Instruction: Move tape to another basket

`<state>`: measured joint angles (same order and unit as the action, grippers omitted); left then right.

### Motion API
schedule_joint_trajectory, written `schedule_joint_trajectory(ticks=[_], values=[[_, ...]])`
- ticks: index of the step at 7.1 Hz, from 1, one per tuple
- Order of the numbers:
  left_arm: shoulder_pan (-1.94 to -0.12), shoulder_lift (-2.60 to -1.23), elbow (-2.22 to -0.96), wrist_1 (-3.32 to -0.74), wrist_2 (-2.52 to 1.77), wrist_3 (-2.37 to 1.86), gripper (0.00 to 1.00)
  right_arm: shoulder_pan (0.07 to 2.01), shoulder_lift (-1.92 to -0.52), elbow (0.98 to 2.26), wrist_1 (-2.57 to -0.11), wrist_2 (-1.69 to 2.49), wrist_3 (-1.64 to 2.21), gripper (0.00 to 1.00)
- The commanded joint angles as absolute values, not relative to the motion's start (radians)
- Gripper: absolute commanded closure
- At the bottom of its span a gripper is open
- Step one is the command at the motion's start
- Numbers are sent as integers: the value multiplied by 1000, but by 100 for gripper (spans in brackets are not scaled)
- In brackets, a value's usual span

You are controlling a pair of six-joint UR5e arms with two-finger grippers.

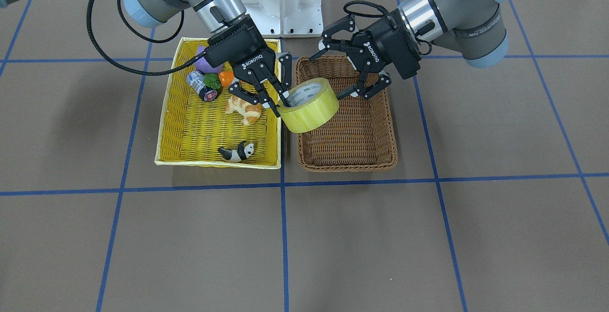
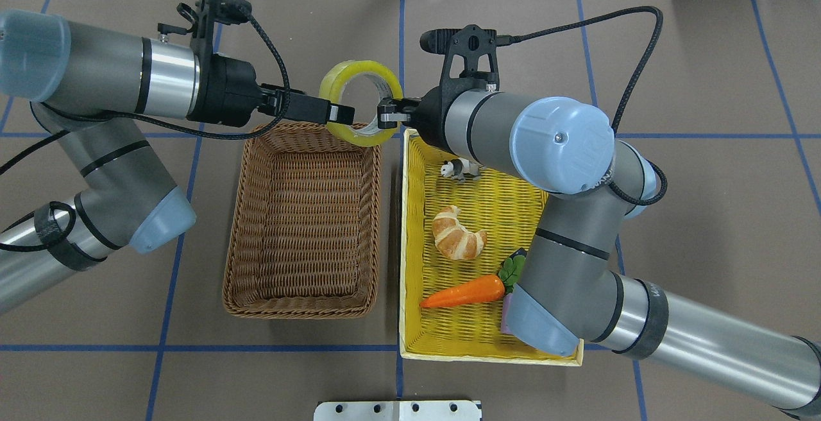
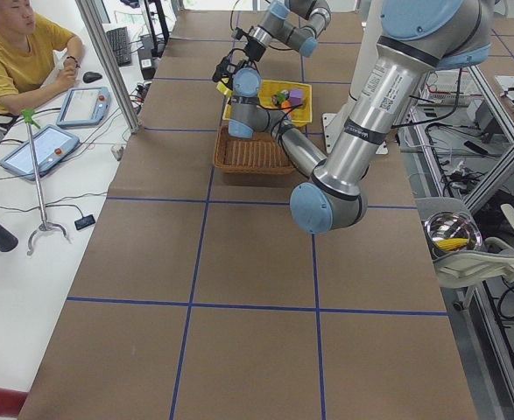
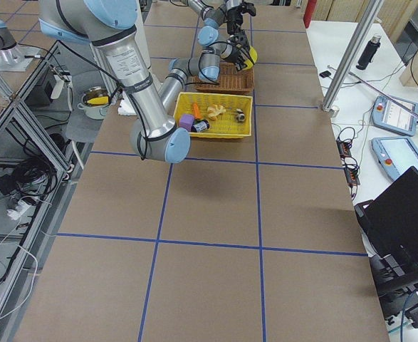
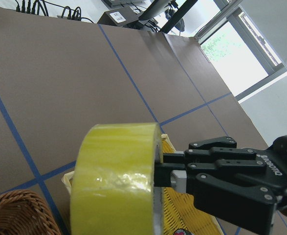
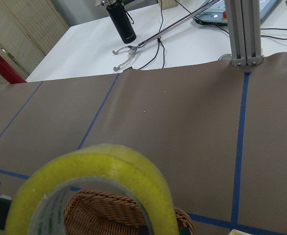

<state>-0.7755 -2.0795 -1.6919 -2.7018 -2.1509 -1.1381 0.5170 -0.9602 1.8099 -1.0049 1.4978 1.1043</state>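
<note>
The yellow translucent tape (image 1: 309,107) hangs tilted in the air over the seam between the two baskets, above the far end of the brown wicker basket (image 1: 347,165). My right gripper (image 1: 281,104) is shut on the roll's wall, one finger inside the ring. My left gripper (image 1: 326,77) is open, its fingers spread wide, the lower fingertip (image 1: 339,95) at the roll's other side. In the overhead view the tape (image 2: 333,81) sits between the left gripper (image 2: 343,113) and the right gripper (image 2: 385,115). The tape shows large in both wrist views (image 5: 114,181) (image 6: 99,166).
The yellow basket (image 1: 216,163) beside the brown one holds a croissant (image 1: 242,108), a panda figure (image 1: 238,152), a carrot (image 2: 465,292), a purple object (image 1: 207,63) and a small black-and-white cylinder (image 1: 202,86). A white mount (image 1: 280,3) stands behind the baskets.
</note>
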Motion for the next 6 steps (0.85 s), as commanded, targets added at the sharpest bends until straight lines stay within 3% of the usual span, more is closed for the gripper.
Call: schedule_joint_trajectory(ticks=[1,6], values=[[-787,-2071,-1693,-2703,-2151,-1138,1,517,-1005,1822,-1008,1490,1103,100],[-787,-2071,-1687,-2700,-2137,-1140,1,497,-983,1848,-1008,1486,1104,100]])
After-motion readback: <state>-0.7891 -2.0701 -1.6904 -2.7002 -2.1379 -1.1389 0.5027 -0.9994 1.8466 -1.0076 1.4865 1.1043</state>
